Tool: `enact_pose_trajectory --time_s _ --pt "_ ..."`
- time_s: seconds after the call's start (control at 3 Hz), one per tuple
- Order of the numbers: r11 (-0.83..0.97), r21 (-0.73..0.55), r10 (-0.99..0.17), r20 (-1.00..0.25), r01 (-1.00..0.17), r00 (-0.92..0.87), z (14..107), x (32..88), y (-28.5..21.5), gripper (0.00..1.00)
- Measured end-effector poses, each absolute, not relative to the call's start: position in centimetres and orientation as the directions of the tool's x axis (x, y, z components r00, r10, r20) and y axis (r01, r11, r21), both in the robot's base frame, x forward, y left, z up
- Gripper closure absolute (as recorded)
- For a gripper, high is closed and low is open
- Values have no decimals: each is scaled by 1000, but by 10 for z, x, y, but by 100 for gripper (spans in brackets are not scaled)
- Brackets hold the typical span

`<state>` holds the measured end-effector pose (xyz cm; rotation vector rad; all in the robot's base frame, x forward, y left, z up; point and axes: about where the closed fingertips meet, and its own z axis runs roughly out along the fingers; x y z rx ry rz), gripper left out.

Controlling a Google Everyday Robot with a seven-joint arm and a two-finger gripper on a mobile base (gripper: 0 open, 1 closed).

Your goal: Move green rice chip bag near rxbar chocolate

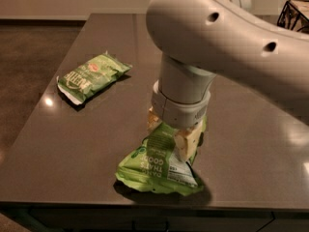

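Note:
The green rice chip bag [157, 170] lies near the front edge of the dark table [72, 144], with its upper end pulled up off the surface. My gripper [171, 134] comes straight down onto that raised end. Its fingers [186, 144] are closing on the bag's top fold from both sides. The big white arm fills the upper right of the view. The rxbar chocolate does not show; the arm covers the table behind it.
A smaller, darker green bag [91, 76] lies at the table's left. A black wire basket [294, 11] stands at the far right corner. The table's front edge runs just below the lime bag, and the left edge drops to the floor.

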<state>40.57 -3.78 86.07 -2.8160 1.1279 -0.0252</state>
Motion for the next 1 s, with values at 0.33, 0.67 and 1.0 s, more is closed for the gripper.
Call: enact_pose_trajectory --time_s 0.33,0.67,1.0 --pt "-680 -140 -725 -22 -720 688 879 425 -35 85" --pt "-588 -202 -796 -29 -783 605 903 461 -34 100" --pt "-480 -248 -866 -17 -841 499 919 503 -40 100"
